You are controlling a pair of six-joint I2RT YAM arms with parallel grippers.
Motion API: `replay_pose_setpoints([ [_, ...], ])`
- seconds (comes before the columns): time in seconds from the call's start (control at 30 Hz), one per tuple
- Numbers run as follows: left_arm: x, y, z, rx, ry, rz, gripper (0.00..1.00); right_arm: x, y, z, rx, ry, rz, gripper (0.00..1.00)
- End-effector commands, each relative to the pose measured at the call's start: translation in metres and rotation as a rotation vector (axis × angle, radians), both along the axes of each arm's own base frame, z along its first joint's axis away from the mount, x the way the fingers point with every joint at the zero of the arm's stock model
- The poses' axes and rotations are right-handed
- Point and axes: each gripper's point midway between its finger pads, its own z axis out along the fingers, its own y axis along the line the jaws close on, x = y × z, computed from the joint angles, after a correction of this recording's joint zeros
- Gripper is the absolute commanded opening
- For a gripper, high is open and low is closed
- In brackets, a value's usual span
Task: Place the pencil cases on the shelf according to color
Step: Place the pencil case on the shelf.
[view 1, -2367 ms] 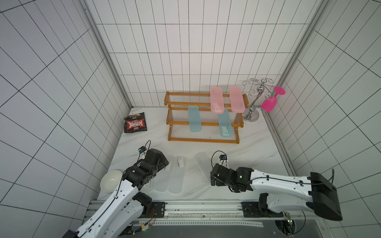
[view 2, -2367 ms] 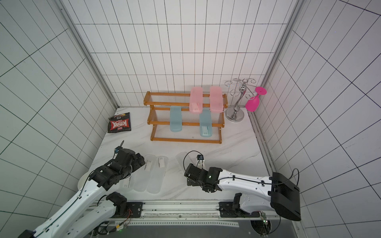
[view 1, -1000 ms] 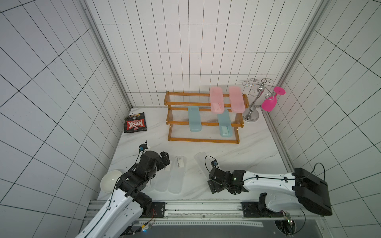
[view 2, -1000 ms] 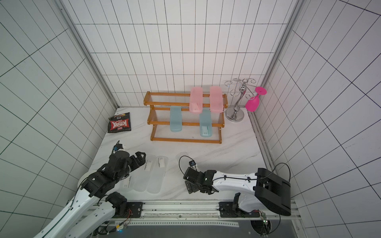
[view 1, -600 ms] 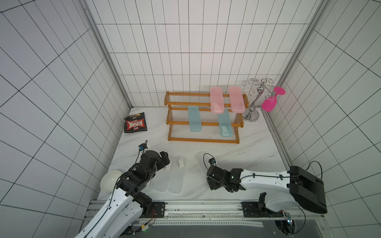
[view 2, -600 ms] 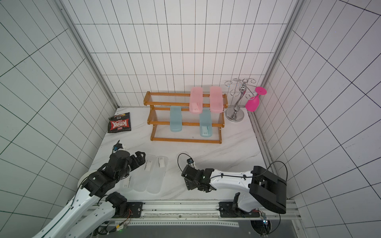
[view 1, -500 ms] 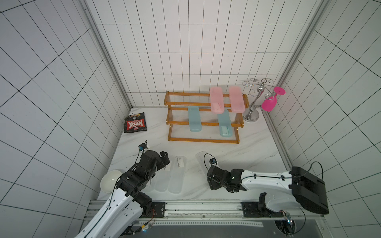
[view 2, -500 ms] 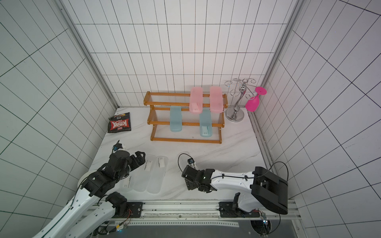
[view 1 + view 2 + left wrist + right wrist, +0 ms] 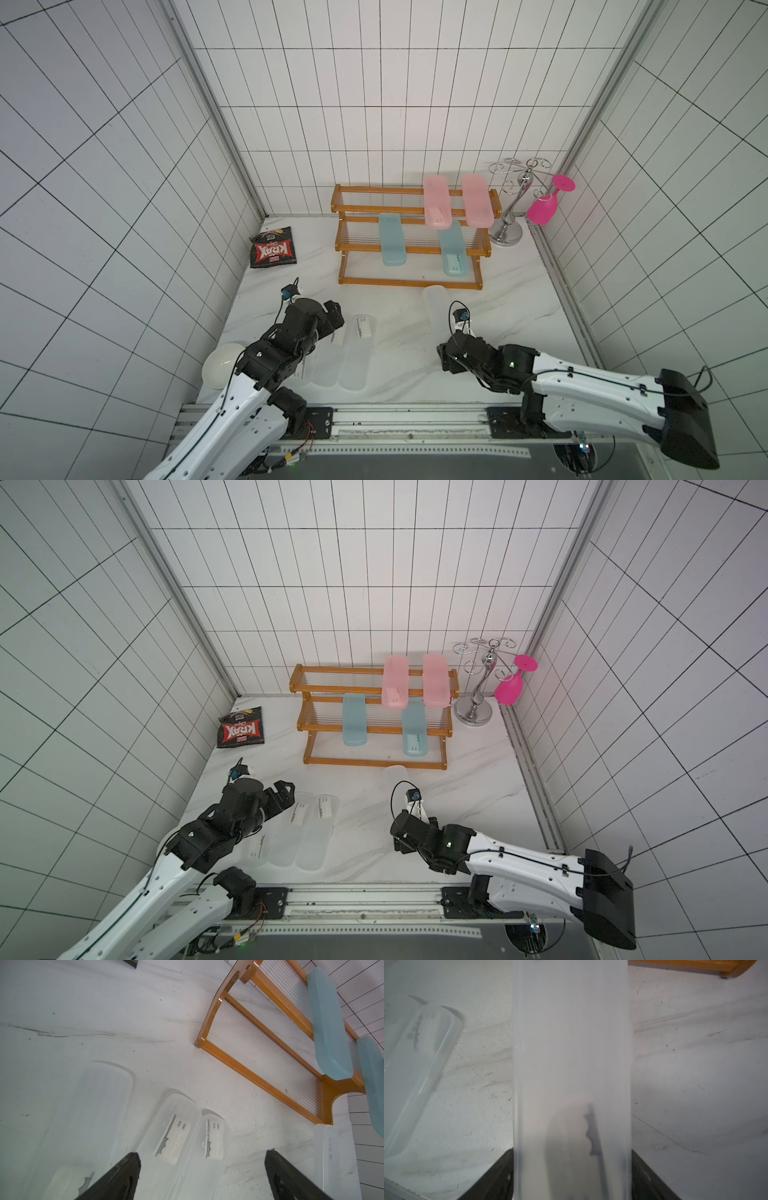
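1. Right gripper (image 9: 572, 1153) of mine is clamped on the near end of a frosted pencil case (image 9: 571, 1043). Both black fingers press flat against its long edges.
2. That case runs from the gripper toward 12 o'clock. Its far end lies just short of the front rail of the wooden shelf (image 9: 409, 283). I cannot tell whether the case is clear of the marble table (image 9: 519, 316).
3. My left gripper (image 9: 202, 1152) is spread wide and holds nothing. It hangs over the far ends of three frosted cases (image 9: 166, 1147) that lie side by side at the table's 7 o'clock.
4. The shelf stands at the table's 12 o'clock. Two pink cases (image 9: 436, 199) lie across its top tier toward the 3 o'clock end, and two teal cases (image 9: 392, 245) lie across the middle tier.
5. A second ago my right jaws stood wider around the case; now they have closed on it.
6. Half a second ago the case's far end lay farther from the shelf and more toward 9 o'clock.
7. My left gripper has kept its spread but has risen a little.
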Motion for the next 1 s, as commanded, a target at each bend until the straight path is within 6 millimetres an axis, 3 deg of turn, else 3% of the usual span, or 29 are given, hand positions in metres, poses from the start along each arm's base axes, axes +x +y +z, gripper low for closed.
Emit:
replay_pose_setpoints([
  [0.0, 0.008, -0.004, 0.021, -0.011, -0.069, -0.014, 0.98, 0.012, -0.003, 0.002, -0.010, -0.009, -0.009, 0.51],
  [0.37, 0.013, -0.007, 0.020, -0.001, -0.070, -0.026, 0.98, 0.068, -0.001, 0.008, 0.030, -0.047, -0.123, 0.50],
  [0.97, 0.022, -0.009, 0.004, 0.021, -0.064, -0.018, 0.98, 0.135, -0.008, 0.003, -0.019, -0.066, -0.180, 0.49],
])
